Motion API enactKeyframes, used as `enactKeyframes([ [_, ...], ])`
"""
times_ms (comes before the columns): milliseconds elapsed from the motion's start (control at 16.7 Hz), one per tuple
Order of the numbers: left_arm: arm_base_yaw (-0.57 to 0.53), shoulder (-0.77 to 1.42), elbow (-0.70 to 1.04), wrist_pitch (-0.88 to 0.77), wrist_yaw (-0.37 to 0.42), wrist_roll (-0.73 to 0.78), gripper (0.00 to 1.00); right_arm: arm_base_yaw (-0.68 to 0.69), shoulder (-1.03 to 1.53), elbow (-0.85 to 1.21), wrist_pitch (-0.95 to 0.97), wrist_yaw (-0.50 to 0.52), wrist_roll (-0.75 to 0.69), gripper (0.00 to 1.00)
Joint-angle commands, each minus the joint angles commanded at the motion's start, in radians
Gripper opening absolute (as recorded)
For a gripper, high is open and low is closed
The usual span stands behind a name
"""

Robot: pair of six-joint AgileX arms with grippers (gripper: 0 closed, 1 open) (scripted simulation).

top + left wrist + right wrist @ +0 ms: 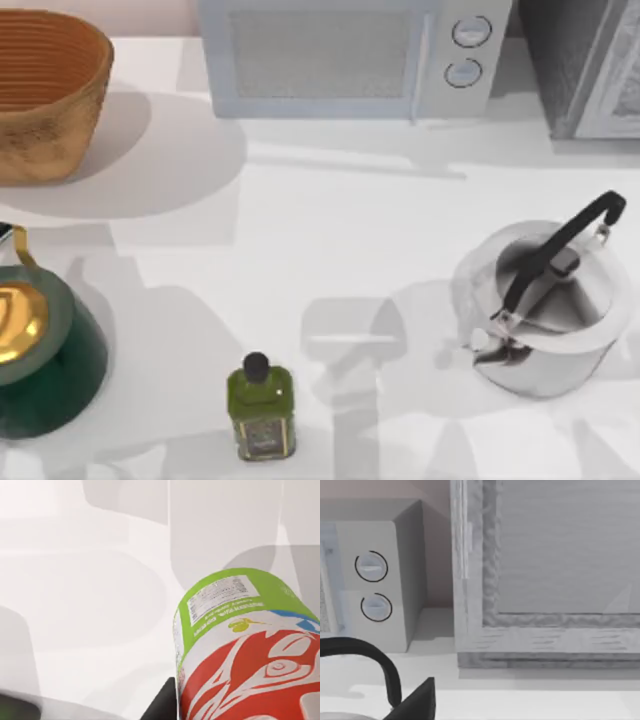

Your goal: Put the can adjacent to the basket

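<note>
One can (pixel 245 650) looms in the left wrist view; the top view has the basket (pixel 45 95); gripper states untellable.

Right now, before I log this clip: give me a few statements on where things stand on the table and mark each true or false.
1. The basket stands at the table's far left corner. True.
2. The can already stands on the table beside the basket. False: the left wrist view shows it close up, above the white table, and no can stands by the basket.
3. The olive bottle stands near the front edge, between the green kettle and the silver kettle. True.
4. The silver kettle is at the table's left. False: it is at the right.
5. The microwave stands at the back of the table. True.
</note>
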Motion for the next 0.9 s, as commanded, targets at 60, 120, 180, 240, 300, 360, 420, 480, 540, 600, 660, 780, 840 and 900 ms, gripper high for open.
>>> enactKeyframes([
  [60, 0.019, 0.011, -0.013, 0.01, -0.004, 0.005, 0.0, 0.0, 0.0, 0.0, 0.0, 0.0, 0.0, 1.0],
  [120, 0.028, 0.017, -0.02, 0.015, -0.005, 0.007, 0.0, 0.0, 0.0, 0.0, 0.0, 0.0, 0.0, 1.0],
  [180, 0.029, 0.017, -0.02, 0.015, -0.006, 0.007, 0.0, 0.0, 0.0, 0.0, 0.0, 0.0, 0.0, 1.0],
  [240, 0.029, 0.017, -0.02, 0.015, -0.006, 0.007, 0.0, 0.0, 0.0, 0.0, 0.0, 0.0, 0.0, 1.0],
  [300, 0.029, 0.017, -0.02, 0.015, -0.006, 0.007, 0.0, 0.0, 0.0, 0.0, 0.0, 0.0, 0.0, 1.0],
  [360, 0.026, 0.015, -0.018, 0.013, -0.006, 0.009, 0.0, 0.0, 0.0, 0.0, 0.0, 0.0, 0.0, 1.0],
  [420, 0.026, 0.016, -0.02, 0.016, -0.006, 0.008, 0.0, 0.0, 0.0, 0.0, 0.0, 0.0, 0.0, 1.0],
  [480, 0.026, 0.017, -0.024, 0.021, -0.006, 0.008, 0.0, 0.0, 0.0, 0.0, 0.0, 0.0, 0.0, 1.0],
  [540, 0.027, 0.019, -0.027, 0.025, -0.006, 0.008, 0.0, 0.0, 0.0, 0.0, 0.0, 0.0, 0.0, 1.0],
  [600, 0.027, 0.02, -0.031, 0.03, -0.006, 0.008, 0.0, 0.0, 0.0, 0.0, 0.0, 0.0, 0.0, 1.0],
  [660, 0.028, 0.022, -0.034, 0.035, -0.006, 0.008, 0.0, 0.0, 0.0, 0.0, 0.0, 0.0, 0.0, 1.0],
  [780, 0.029, 0.025, -0.041, 0.044, -0.006, 0.007, 0.0, 0.0, 0.0, 0.0, 0.0, 0.0, 0.0, 1.0],
  [840, 0.029, 0.025, -0.041, 0.044, -0.006, 0.007, 0.0, 0.0, 0.0, 0.0, 0.0, 0.0, 0.0, 1.0],
  [900, 0.029, 0.025, -0.041, 0.044, -0.006, 0.007, 0.0, 0.0, 0.0, 0.0, 0.0, 0.0, 0.0, 1.0],
])
